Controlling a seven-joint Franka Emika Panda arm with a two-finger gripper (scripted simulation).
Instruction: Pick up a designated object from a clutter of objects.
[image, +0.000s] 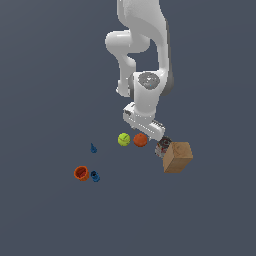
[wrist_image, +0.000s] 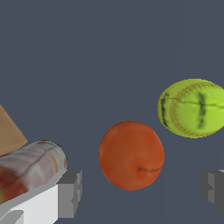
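Two balls lie side by side near the middle of the floor: the orange ball (image: 140, 140) and, just to the exterior view's left of it, the yellow-green ball (image: 124, 139); a narrow gap shows between them in the wrist view, where the orange ball (wrist_image: 131, 155) sits between the two grey fingertips (wrist_image: 70, 193). The gripper (image: 150, 131) hangs low over the orange ball, its jaws spread wide with nothing between the pads touching. To the exterior view's right, a dark roundish item (image: 163, 147) rests against a tan box (image: 177, 157). Well apart, toward the exterior view's lower left, an orange cup (image: 81, 173) stands just beside a blue piece (image: 95, 176); another blue piece (image: 93, 148) lies farther up, alone.
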